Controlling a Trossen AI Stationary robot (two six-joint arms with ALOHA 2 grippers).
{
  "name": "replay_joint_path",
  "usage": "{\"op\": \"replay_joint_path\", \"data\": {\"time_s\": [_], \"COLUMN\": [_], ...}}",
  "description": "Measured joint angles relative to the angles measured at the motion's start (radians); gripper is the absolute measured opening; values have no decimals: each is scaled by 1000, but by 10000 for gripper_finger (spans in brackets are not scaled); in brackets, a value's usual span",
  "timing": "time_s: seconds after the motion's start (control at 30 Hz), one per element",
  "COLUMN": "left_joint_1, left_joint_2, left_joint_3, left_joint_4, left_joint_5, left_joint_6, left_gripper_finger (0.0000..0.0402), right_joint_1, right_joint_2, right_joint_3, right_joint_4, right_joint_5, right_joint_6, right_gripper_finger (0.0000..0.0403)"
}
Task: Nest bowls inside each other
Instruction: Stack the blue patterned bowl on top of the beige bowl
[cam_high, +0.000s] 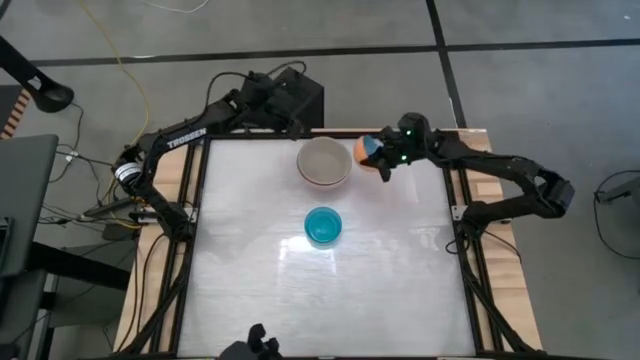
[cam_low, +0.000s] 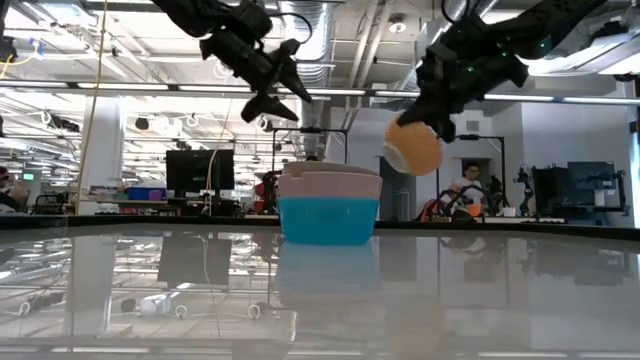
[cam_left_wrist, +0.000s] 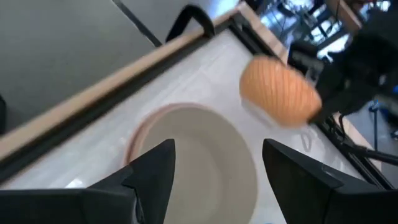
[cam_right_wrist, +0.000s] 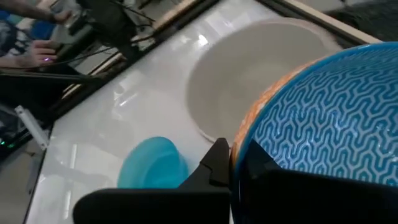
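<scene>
Bowls are partly nested already, and the right claw (cam_high: 383, 160) is clenched on the rim of the small round plastic bowl, light blue inside with a ribbed orange outside (cam_low: 413, 146), carrying it tipped on its side in the air. In the high view it hangs at upper centre-right of the frame, just beside the stack of larger round plastic bowls (cam_high: 324, 162), whose top one is grey-beige over a pink rim. The left claw (cam_low: 270, 92) hovers released over the stack's far left side, holding nothing. Lower in the high view, apart from the stack, the small teal-blue round plastic bowl (cam_high: 323, 226) sits alone on the glossy white bench (cam_high: 250, 290).

My judgement is that the step in hand is carrying the orange-backed bowl over the stack. To do it well, the bowl should be turned mouth-up and centred over the grey-beige opening before it is lowered, so its base clears the rim; letting go low would keep it from bouncing. The teal-blue bowl is not yet nested.
</scene>
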Motion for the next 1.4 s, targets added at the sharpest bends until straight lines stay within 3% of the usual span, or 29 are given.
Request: {"op": "replay_joint_path", "data": {"time_s": [0.13,0.37,0.67,0.9,1.17,1.4], "left_joint_1": [11,-44,-188,-208,-192,-296], "left_joint_2": [-38,-67,-71,-172,-398,-537], "left_joint_3": [0,0,0,-20,-154,-411], "left_joint_4": [-37,-246,-420,-494,-475,-320], "left_joint_5": [-1,68,20,-83,-119,-136], "left_joint_6": [19,105,179,209,122,-65], "left_gripper_finger": [230,230,230,230,230,230], "right_joint_1": [55,108,139,157,158,168], "right_joint_2": [47,202,433,522,567,571], "right_joint_3": [20,180,410,457,460,460], "right_joint_4": [130,138,-102,-144,-131,-139], "right_joint_5": [0,3,7,12,51,136], "right_joint_6": [29,-2,-128,-170,-183,-237], "right_gripper_finger": [0,0,0,0,0,0]}}
